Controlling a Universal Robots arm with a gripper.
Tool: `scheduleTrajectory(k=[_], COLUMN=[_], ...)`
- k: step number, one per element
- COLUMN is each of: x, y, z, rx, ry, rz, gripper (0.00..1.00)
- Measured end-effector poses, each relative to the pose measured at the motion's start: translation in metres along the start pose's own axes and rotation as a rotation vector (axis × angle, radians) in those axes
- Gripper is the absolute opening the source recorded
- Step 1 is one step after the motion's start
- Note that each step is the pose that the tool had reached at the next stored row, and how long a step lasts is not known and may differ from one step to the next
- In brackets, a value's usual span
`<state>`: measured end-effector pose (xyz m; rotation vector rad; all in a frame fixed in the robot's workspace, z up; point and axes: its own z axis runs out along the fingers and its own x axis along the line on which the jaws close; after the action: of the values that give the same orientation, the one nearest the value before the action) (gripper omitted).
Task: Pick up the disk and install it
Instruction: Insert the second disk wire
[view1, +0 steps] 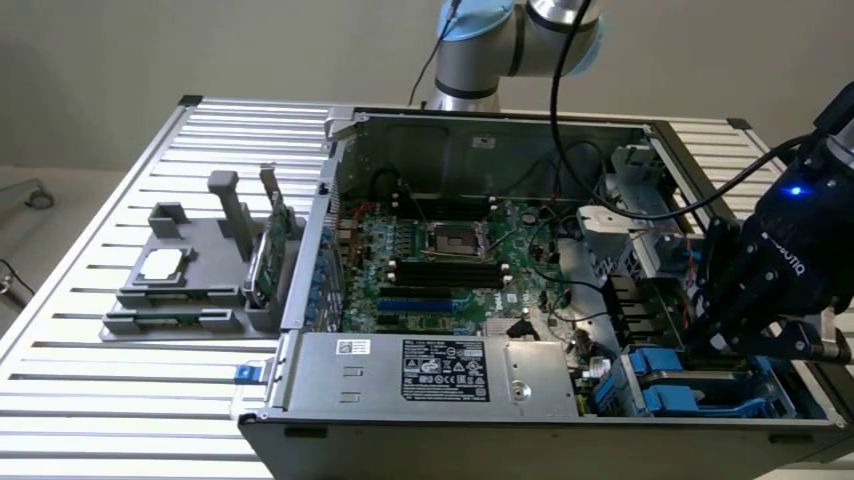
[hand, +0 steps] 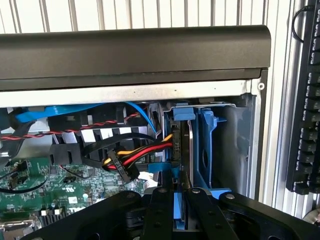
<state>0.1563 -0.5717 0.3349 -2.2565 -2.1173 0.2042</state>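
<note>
Wrist view: my gripper (hand: 181, 210) sits at the near edge of the picture, its two black fingers (hand: 159, 212) drawn close together on the blue-framed edge of the disk (hand: 181, 150).
Grip: clamped on the disk, one finger to each flat face; the blue carrier strip shows between them.
Disk position: standing on edge inside the drive bay (hand: 225, 145), at the corner of the computer case (hand: 150, 50), directly ahead of my fingers.
Long axis: it runs straight away from my hand into the bay, in line with my reach, I judge.
Neighbours: a blue bay rail (hand: 206, 145) stands just beside the disk on one side; the bundle of red, yellow and black power cable (hand: 137, 155) lies just beside it on the other, its plug near the disk's edge.
Exterior view: my gripper (view1: 747, 340) hangs over the case's corner at the exterior view's right, above the blue carriers (view1: 667, 385) in the bay.
Progress: I judge the disk is in the bay; whether it is fully seated I cannot tell.
</note>
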Motion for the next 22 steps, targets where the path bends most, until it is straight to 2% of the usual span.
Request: scheduleTrajectory(k=[13,14,15,17,22], x=[-0.0005,-0.0005,-0.0006,-0.0007,-0.001], y=[0.0027,0.0029,0.0029,0.0025,0.0018], z=[0.0035,0.0042,0.0041,0.0027,-0.0019], rx=[0.0058,0.006,0.0065,0.0074,0.0106], ry=[0.004,0.0055,0.0052,0.0037,0.0037], rz=[-0.001,-0.002,-0.002,-0.001,-0.001], gripper=[0.18,0.24,0.24,0.36,0.36])
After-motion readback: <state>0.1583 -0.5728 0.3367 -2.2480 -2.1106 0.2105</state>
